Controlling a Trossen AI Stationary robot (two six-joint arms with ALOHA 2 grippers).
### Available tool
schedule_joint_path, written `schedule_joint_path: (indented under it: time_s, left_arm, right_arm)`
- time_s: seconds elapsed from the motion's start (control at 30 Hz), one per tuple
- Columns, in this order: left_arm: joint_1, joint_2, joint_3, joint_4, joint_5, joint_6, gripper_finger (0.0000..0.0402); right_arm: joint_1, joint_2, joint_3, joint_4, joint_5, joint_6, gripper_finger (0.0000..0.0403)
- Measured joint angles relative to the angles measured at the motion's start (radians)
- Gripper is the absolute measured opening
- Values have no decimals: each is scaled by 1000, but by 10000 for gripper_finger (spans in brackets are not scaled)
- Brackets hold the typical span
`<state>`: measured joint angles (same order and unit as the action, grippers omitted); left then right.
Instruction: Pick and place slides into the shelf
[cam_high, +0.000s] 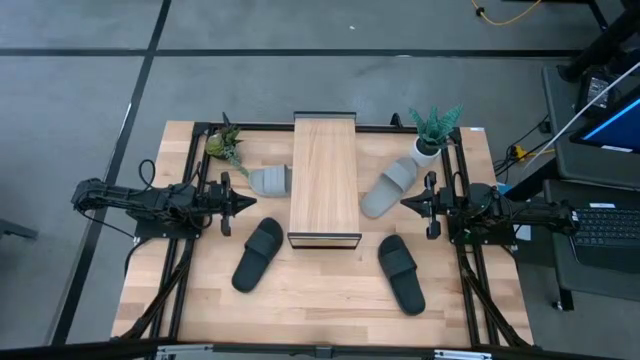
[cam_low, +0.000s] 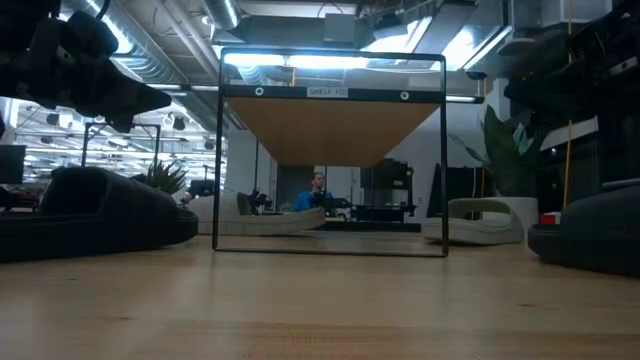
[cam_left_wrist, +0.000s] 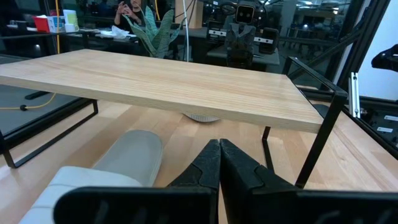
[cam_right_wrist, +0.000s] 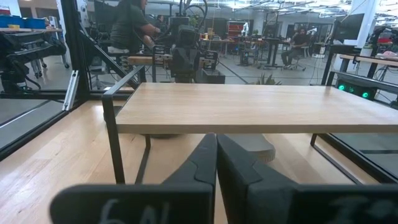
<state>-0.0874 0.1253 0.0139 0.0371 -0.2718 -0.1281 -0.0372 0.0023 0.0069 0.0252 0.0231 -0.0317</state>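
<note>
The shelf (cam_high: 324, 180) stands mid-table, a wood-plank top on a dark frame. One light grey slide (cam_high: 270, 180) lies at its left side, heel end by the frame; it also shows in the left wrist view as the grey slide (cam_left_wrist: 124, 158). The other grey slide (cam_high: 388, 187) lies slanted at the shelf's right. Two black slides (cam_high: 258, 254) (cam_high: 401, 273) rest sole-down nearer the table's near edge. My left gripper (cam_high: 248, 204) hovers shut left of the shelf, just near-side of the grey slide. My right gripper (cam_high: 405, 204) hovers shut right of it, beside the other grey slide.
A small green plant (cam_high: 225, 145) sits at the far left of the table, and a potted plant in a white pot (cam_high: 432, 135) at the far right. Bare tabletop (cam_high: 325, 295) lies between the two black slides. People and desks show in the room beyond.
</note>
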Motion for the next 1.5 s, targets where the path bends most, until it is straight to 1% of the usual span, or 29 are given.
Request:
schedule_joint_path:
  time_s: [0.77,0.97,1.23,1.27,1.4,1.5]
  left_arm:
    - [0,0,0,0,0,0,0]
    - [0,0,0,0,0,0,0]
    - [0,0,0,0,0,0,0]
    - [0,0,0,0,0,6,0]
    - [0,0,0,0,0,123,0]
    - [0,0,0,0,0,162,0]
  right_arm:
    - [0,0,0,0,0,-4,14]
    - [0,0,0,5,17,-183,14]
    - [0,0,0,6,17,-183,14]
    - [0,0,0,6,17,-183,14]
    - [0,0,0,6,17,-183,14]
    - [0,0,0,6,17,-153,14]
